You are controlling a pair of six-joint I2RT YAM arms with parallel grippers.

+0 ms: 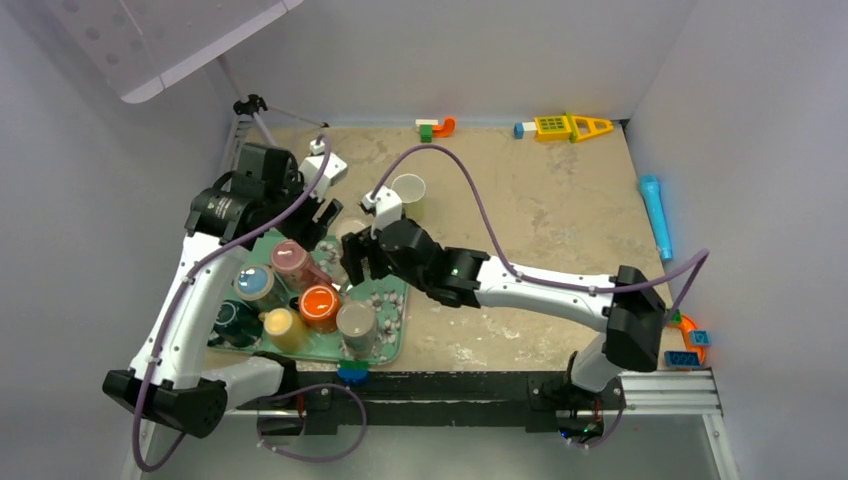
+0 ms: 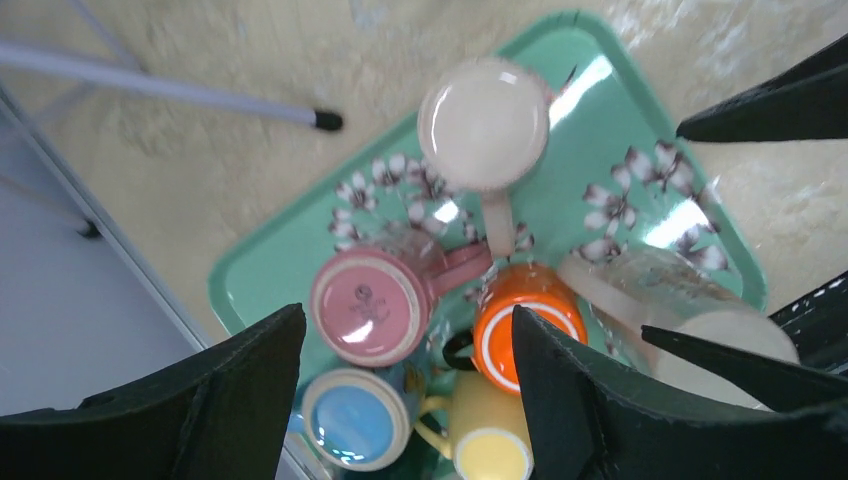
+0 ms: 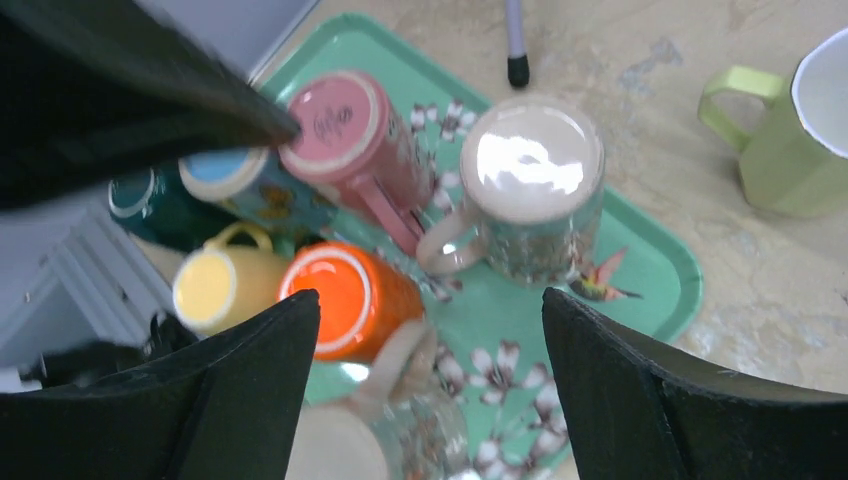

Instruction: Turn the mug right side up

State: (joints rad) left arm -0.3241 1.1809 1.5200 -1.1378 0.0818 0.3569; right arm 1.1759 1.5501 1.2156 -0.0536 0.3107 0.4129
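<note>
Several mugs stand upside down on the green flowered tray: pink, blue, orange, yellow, dark green and a grey floral one. A hummingbird mug with a beige base also stands inverted at the tray's far end. My left gripper hovers open above the pink mug and orange mug. My right gripper hangs open over the tray, between the orange mug and the hummingbird mug. Neither holds anything.
A light green mug stands upright on the table just beyond the tray. A tripod leg ends near the tray's far corner. Toy bricks lie along the back wall, a blue cylinder at the right.
</note>
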